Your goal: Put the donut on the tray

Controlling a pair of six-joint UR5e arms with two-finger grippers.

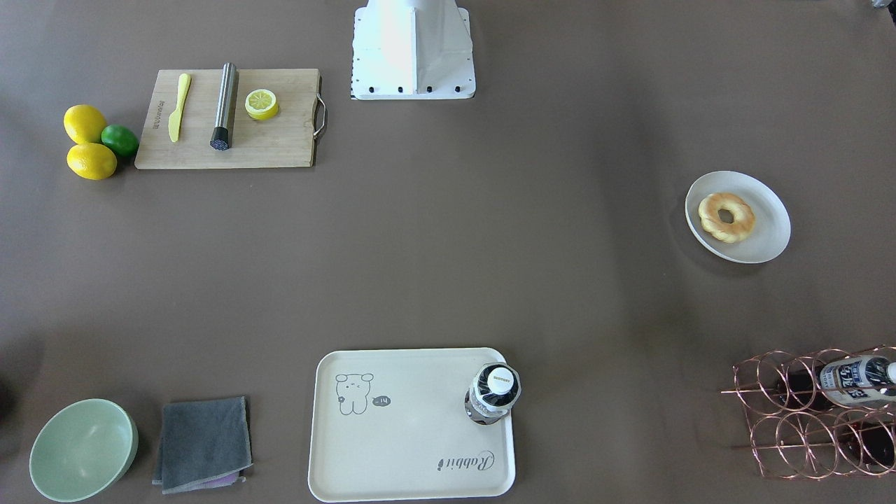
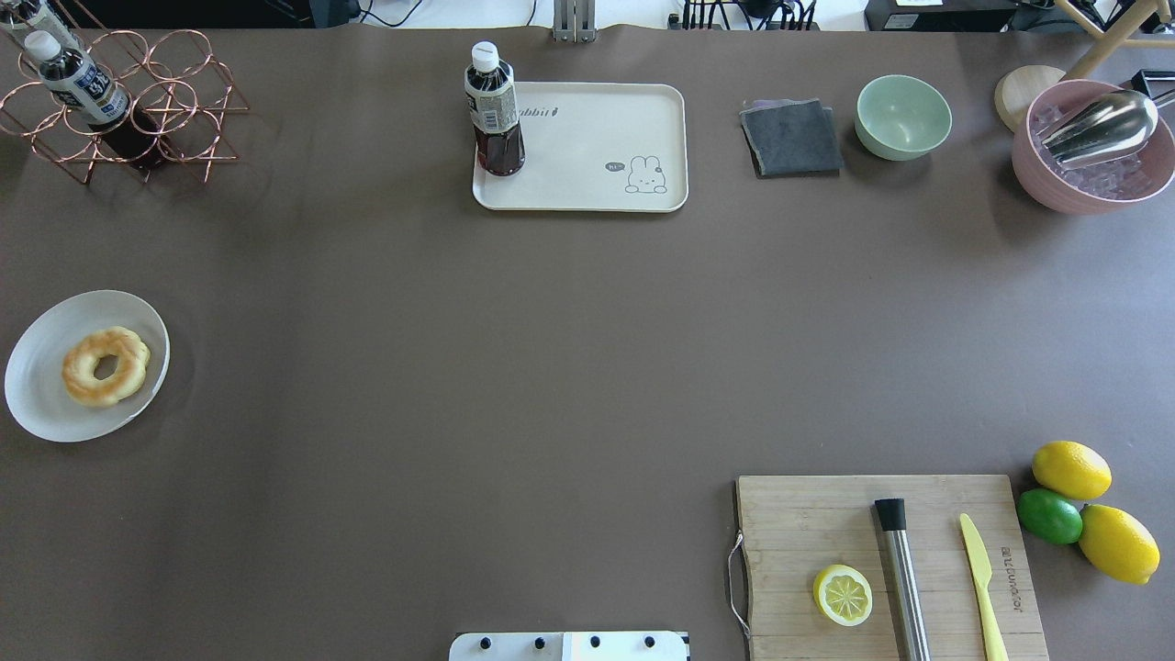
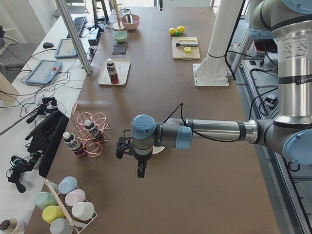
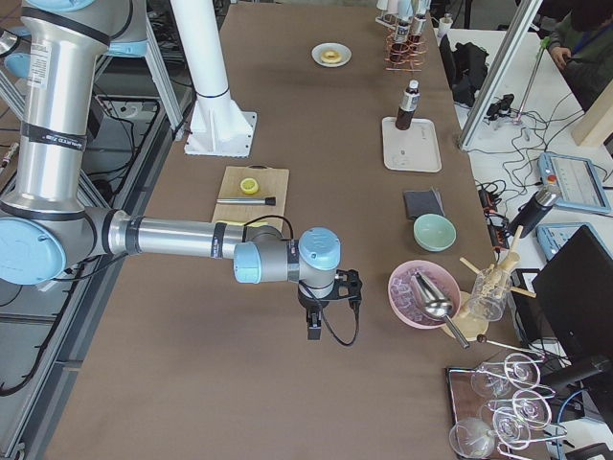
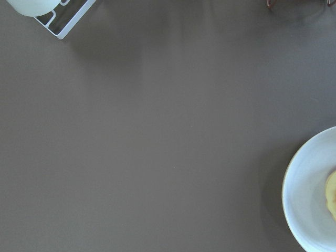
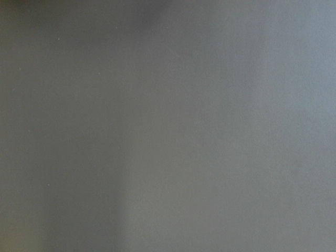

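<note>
The golden donut lies on a round white plate at the table's end on my left; it also shows in the overhead view. The cream-white tray with the cartoon animal sits at the far edge, mid-table. My left gripper hangs over the table beside the plate; part of the plate and the donut's edge show in its wrist view. My right gripper hangs over bare table near the pink bowl. I cannot tell whether either gripper is open or shut.
A dark drink bottle stands upright on the tray's corner. A copper wire rack with bottles stands at the far left. A cutting board with half lemon, knife and metal tool, lemons, green bowl, grey cloth and pink bowl lie on the right.
</note>
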